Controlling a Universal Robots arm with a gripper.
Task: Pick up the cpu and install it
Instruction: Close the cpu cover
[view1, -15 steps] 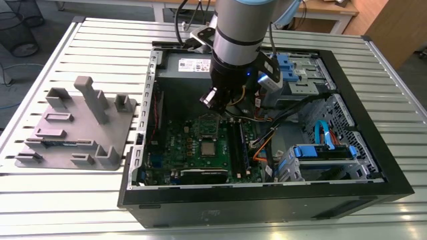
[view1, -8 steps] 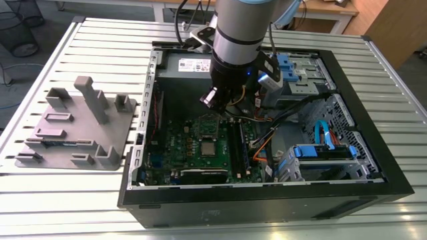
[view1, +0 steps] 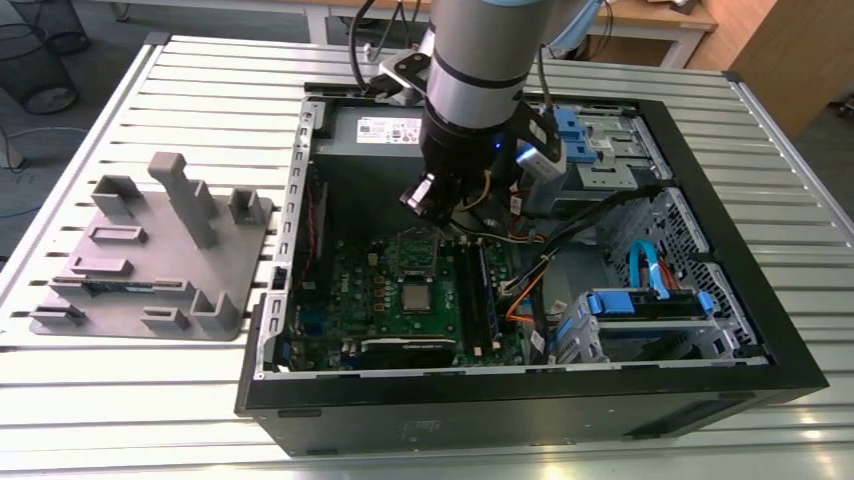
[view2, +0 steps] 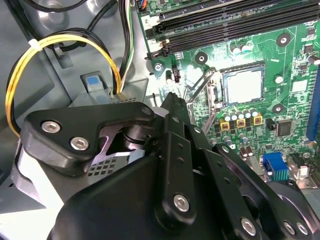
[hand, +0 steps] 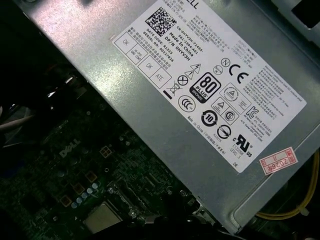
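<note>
The cpu lies in a case on slatted table, desks beyond.

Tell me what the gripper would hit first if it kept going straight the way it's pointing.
The gripper would likely meet the green motherboard just beside the cpu, not the cpu itself; depth is unclear.

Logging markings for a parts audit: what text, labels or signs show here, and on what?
White label on the power supply, first wrist view: square code, fine-print rows, certification marks; not transcribed here.
Red-and-white sticker, same case: short number, not transcribed.
Motherboard: faint white lettering, too dim.
Exterior view, the same white label: too small to read.
Second wrist view, motherboard's white markings: too small.
</note>
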